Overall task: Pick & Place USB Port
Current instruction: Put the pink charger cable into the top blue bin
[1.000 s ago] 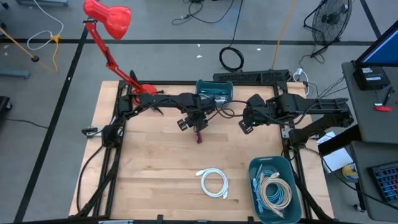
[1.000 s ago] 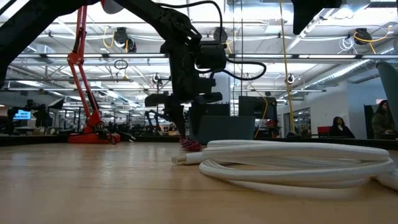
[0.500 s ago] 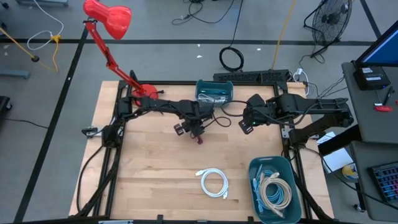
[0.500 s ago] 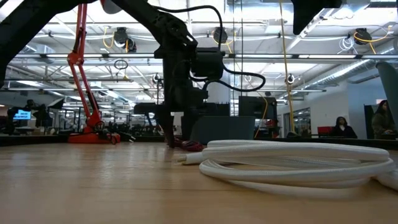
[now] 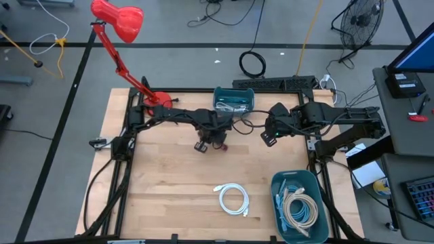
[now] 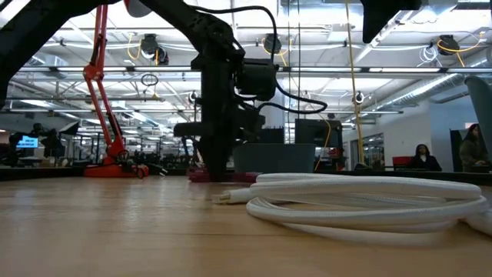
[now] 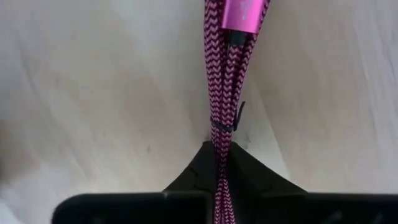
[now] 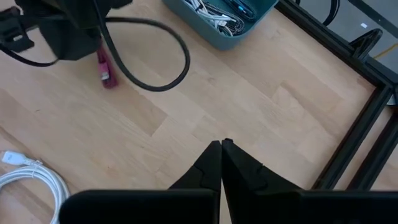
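Note:
A pink braided USB cable (image 7: 225, 74) lies bundled on the wooden table's far middle, bound by a thin black tie (image 7: 227, 124), with its pink plug (image 7: 244, 14) at the free end. It shows in the right wrist view as a pink cable (image 8: 104, 67). My left gripper (image 5: 211, 144) stands down on the table, shut on this bundle. My right gripper (image 5: 270, 139) hovers to its right, shut (image 8: 221, 144) on nothing. My left gripper pinches the bundled strands of the pink cable (image 7: 220, 163) between its two fingers, just behind the black tie. The fingers come from above, pointing down. The bundle runs straight out from between them and lies on the table (image 6: 201, 176).
A white coiled cable (image 5: 233, 198) lies near the front middle, beside a teal bin (image 5: 277, 184) with several cables. A second teal bin (image 5: 234, 93) stands at the far edge behind the left gripper. A red lamp (image 5: 119, 20) is clamped at the far left.
My left gripper has gone down onto the table over the pink cable, has turned about its wrist and has shut on the bundle. The cable stays on the table.

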### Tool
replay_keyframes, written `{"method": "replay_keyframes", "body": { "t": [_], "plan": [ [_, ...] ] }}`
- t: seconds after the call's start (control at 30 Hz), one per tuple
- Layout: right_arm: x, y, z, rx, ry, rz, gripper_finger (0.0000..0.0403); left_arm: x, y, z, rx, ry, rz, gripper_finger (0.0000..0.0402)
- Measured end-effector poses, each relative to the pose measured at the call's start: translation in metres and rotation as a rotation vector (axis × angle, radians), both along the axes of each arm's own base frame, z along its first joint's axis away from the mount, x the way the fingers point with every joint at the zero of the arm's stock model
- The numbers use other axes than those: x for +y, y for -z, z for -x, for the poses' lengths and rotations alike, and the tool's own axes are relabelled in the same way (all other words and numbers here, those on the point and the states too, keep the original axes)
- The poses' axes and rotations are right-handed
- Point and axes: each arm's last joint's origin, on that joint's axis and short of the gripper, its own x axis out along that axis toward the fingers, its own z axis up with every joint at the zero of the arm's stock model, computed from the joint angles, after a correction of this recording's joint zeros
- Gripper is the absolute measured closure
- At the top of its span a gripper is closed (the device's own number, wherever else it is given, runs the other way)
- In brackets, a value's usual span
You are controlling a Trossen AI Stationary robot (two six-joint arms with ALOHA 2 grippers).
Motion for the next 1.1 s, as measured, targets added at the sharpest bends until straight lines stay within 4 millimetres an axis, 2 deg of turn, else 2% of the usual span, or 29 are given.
{"method": "replay_keyframes", "body": {
  "t": [0.1, 0.2, 0.33, 0.43, 0.53, 0.63, 0.8, 0.93, 1.1],
  "plan": [
    [0.000, 0.000, 0.001, 0.008, 0.000, 0.000, 0.0403, 0.001, -0.019, -0.002, -0.018, -0.132, -0.007, 0.0392],
    [0.000, 0.000, 0.002, 0.018, 0.000, 0.001, 0.0403, 0.005, -0.052, -0.005, -0.104, -0.240, -0.054, 0.0392],
    [0.000, -0.002, 0.006, 0.005, 0.000, 0.000, 0.0403, 0.014, -0.096, -0.002, -0.228, -0.279, -0.123, 0.0392],
    [-0.001, -0.005, 0.009, -0.010, 0.005, -0.002, 0.0403, 0.033, -0.129, 0.002, -0.327, -0.298, -0.174, 0.0392],
    [-0.001, -0.006, 0.011, -0.027, 0.017, -0.006, 0.0403, 0.066, -0.150, 0.007, -0.388, -0.349, -0.178, 0.0392],
    [-0.001, -0.007, 0.012, -0.041, 0.041, -0.013, 0.0403, 0.100, -0.156, 0.013, -0.437, -0.369, -0.179, 0.0392],
    [-0.001, -0.007, 0.012, -0.067, 0.096, -0.029, 0.0403, 0.145, -0.136, 0.018, -0.369, -0.370, -0.181, 0.0392],
    [-0.002, -0.008, 0.011, -0.104, 0.144, -0.038, 0.0403, 0.164, -0.122, 0.011, -0.391, -0.361, -0.177, 0.0392],
    [-0.004, -0.001, 0.004, -0.158, 0.196, -0.028, 0.0403, 0.176, -0.124, -0.007, -0.478, -0.378, -0.192, 0.0392]
  ]
}}
